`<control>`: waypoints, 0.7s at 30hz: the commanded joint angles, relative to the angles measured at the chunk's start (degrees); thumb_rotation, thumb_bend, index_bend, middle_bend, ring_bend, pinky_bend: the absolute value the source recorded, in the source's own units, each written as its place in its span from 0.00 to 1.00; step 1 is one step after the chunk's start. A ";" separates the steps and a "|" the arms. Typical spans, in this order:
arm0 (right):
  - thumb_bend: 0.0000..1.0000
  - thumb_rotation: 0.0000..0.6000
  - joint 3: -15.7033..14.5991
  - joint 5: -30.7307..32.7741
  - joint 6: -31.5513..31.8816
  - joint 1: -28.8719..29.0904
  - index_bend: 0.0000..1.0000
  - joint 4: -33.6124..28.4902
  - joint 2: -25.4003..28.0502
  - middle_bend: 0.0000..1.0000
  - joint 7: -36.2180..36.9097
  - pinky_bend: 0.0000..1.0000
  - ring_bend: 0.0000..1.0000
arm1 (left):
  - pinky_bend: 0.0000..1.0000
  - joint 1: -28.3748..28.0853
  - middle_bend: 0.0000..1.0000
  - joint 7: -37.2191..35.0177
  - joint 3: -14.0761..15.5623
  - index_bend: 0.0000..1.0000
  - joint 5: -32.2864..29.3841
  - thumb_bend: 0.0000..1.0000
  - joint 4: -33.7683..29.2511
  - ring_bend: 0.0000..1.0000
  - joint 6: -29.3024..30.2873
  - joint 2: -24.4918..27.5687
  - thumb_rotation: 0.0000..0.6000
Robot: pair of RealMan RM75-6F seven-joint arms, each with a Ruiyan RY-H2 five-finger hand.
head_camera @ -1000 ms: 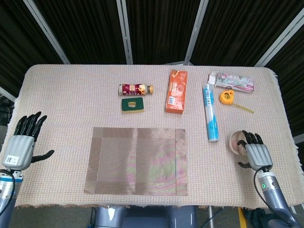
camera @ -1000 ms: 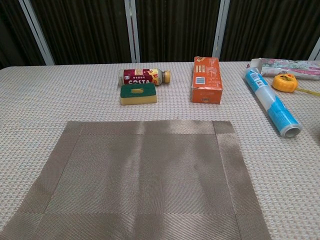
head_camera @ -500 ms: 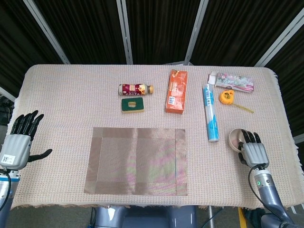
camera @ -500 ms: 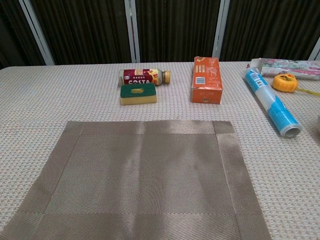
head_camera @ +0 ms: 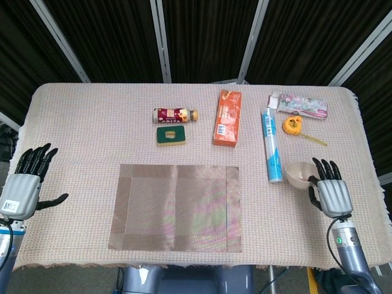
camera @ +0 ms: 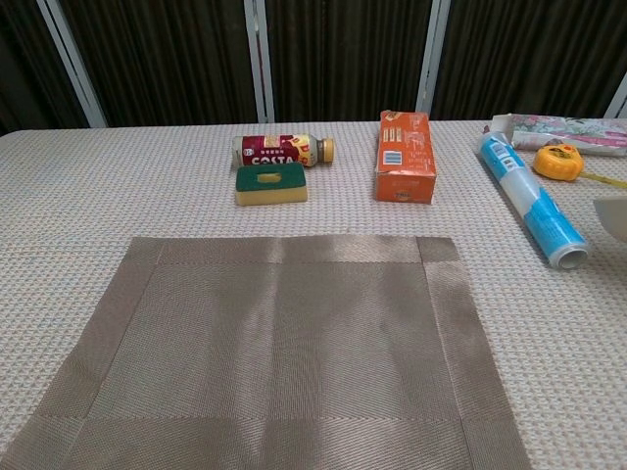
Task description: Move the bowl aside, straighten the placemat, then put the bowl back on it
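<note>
Now the bowl (head_camera: 298, 173) sits held against the right robot hand (head_camera: 331, 192).

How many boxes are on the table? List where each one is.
2. The orange box lies mid-table, behind the placemat. The floral box lies at the far right, behind the tape measure. None seem hidden.

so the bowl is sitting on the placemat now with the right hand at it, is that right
Not quite. In the head view the bowl is off the placemat, held up over the tablecloth to the right of it beside the blue roll. The right hand is indeed at it.
</note>
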 commanded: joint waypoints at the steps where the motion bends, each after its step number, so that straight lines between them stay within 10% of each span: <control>1: 0.54 1.00 -0.77 -4.93 3.69 -0.35 0.70 -5.33 3.26 0.05 -0.02 0.00 0.00 | 0.00 0.08 0.00 -0.43 -0.01 0.00 0.34 0.00 -0.11 0.00 -0.02 0.22 1.00; 10: 0.53 1.00 -1.82 -12.79 1.81 3.83 0.71 -15.95 6.70 0.07 -3.09 0.00 0.00 | 0.00 0.08 0.00 -1.77 -0.49 0.00 -0.12 0.00 0.09 0.00 -0.84 0.82 1.00; 21: 0.51 1.00 -0.15 -16.93 -10.06 14.98 0.71 -15.10 -0.24 0.09 -2.74 0.00 0.00 | 0.00 -0.12 0.00 -1.28 -1.26 0.00 -2.20 0.00 1.23 0.00 -2.22 0.43 1.00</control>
